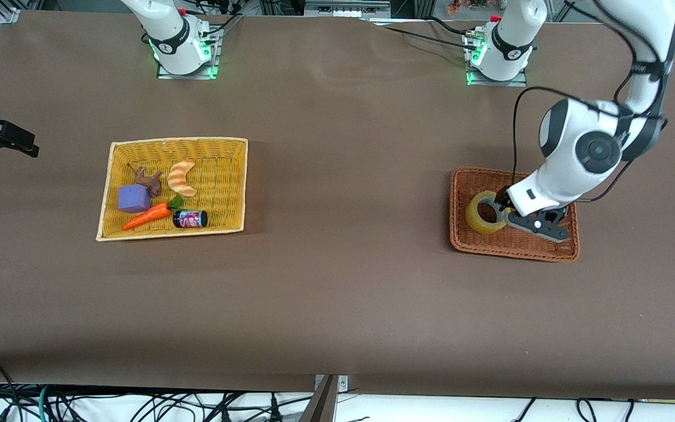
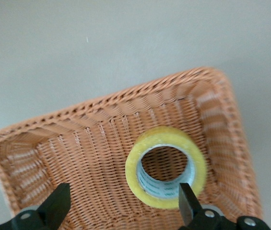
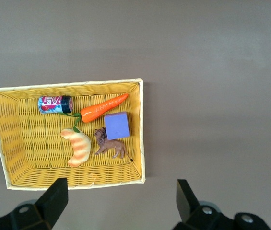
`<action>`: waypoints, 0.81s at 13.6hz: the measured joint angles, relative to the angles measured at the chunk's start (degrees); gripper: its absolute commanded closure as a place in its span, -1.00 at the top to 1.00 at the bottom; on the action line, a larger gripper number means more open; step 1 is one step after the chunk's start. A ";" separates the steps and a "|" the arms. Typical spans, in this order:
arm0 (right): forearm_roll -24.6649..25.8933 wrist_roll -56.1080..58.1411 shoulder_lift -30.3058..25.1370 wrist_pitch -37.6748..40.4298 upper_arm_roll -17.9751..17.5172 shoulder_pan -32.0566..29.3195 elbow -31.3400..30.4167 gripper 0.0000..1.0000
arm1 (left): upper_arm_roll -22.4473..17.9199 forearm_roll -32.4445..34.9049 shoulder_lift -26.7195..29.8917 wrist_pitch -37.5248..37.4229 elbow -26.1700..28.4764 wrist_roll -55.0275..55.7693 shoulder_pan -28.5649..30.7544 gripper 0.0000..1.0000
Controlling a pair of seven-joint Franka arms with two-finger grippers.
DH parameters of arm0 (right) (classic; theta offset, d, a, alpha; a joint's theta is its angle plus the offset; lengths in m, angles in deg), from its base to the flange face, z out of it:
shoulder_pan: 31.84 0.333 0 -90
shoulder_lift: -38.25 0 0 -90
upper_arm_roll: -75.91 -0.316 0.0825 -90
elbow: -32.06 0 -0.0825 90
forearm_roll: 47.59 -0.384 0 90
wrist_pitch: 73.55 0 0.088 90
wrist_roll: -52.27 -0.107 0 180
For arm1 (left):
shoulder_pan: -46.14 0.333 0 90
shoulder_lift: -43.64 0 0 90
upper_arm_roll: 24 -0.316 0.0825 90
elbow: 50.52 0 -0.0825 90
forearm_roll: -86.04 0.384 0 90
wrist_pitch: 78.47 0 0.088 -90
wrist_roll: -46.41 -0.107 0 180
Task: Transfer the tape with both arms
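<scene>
The tape [image 1: 476,219], a yellowish ring with a pale core, rests in the brown wicker basket [image 1: 551,251] at the left arm's end of the table. My left gripper [image 1: 504,211] hangs low over that basket, open. In the left wrist view the tape [image 2: 166,136] lies just ahead of the left gripper [image 2: 123,194], with one fingertip [image 2: 187,194] at the ring's rim and nothing between the jaws. My right gripper [image 3: 121,191] is open and empty, high over the table beside the yellow basket [image 3: 142,124]; it shows at the edge of the front view as the right gripper [image 1: 18,140].
The yellow basket [image 1: 238,146] at the right arm's end holds a striped toy croissant [image 1: 181,177], a purple block [image 1: 133,198], a brown animal figure [image 1: 149,180], a carrot [image 1: 147,215] and a small can [image 1: 190,219]. Brown cloth covers the table between the baskets.
</scene>
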 measured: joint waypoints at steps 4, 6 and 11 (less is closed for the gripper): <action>-0.01 0.00 0.05 0.00 0.01 -0.01 0.03 1.00 | 0.09 0.00 14.23 -14.99 -3.58 0.16 -3.15 1.00; -0.01 0.00 0.05 -0.01 0.01 -0.01 0.04 1.00 | 0.00 0.00 18.38 -23.69 -7.90 0.15 -3.12 1.00; -0.01 0.00 0.06 -0.01 0.02 -0.01 0.04 1.00 | -4.28 -0.07 18.65 -33.38 -13.55 0.08 -0.25 1.00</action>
